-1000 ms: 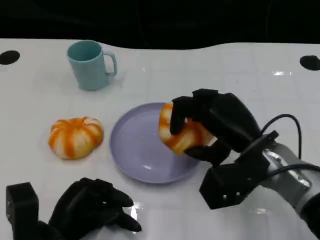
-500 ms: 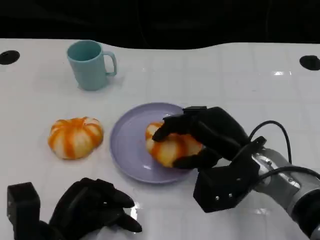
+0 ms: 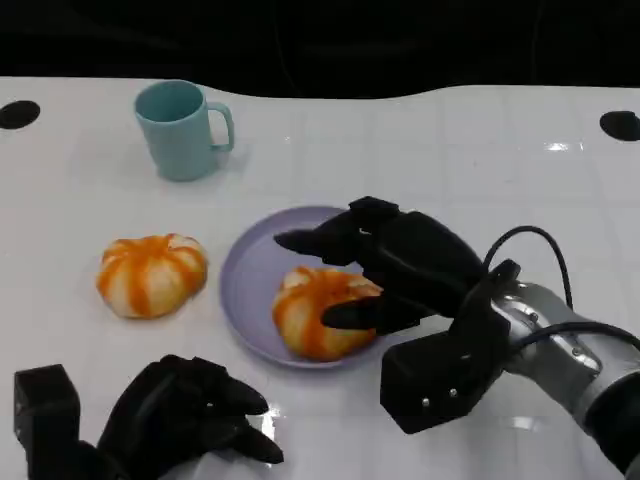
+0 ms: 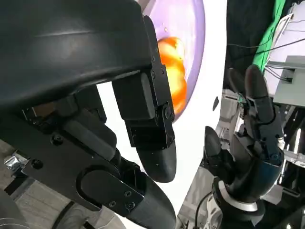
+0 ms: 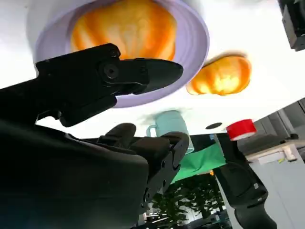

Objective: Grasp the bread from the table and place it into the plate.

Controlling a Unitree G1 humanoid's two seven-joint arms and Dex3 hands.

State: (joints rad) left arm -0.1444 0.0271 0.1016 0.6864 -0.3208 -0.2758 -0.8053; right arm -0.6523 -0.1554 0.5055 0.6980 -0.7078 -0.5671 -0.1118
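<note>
Lying on the lilac plate [image 3: 250,290], toward its near side, the bread [image 3: 318,312] is an orange and white striped bun; it rests in the plate and the plate stands on the white table [image 3: 450,160]. The right hand [image 3: 385,262] hovers over the far right part of the plate with its fingers spread apart; one finger [image 3: 300,241] points across the plate above the bread, and another [image 3: 350,315] lies close by the right side of the bread, but I cannot tell if it touches; nothing is pinched between them. A second striped bun [image 3: 151,273] lies on the table left of the plate, apart from it; a light blue mug [image 3: 182,129] stands upright farther back, handle to the right. The left hand [image 3: 185,415] hovers over the near edge of the table, fingers loosely curled, holding nothing.
</note>
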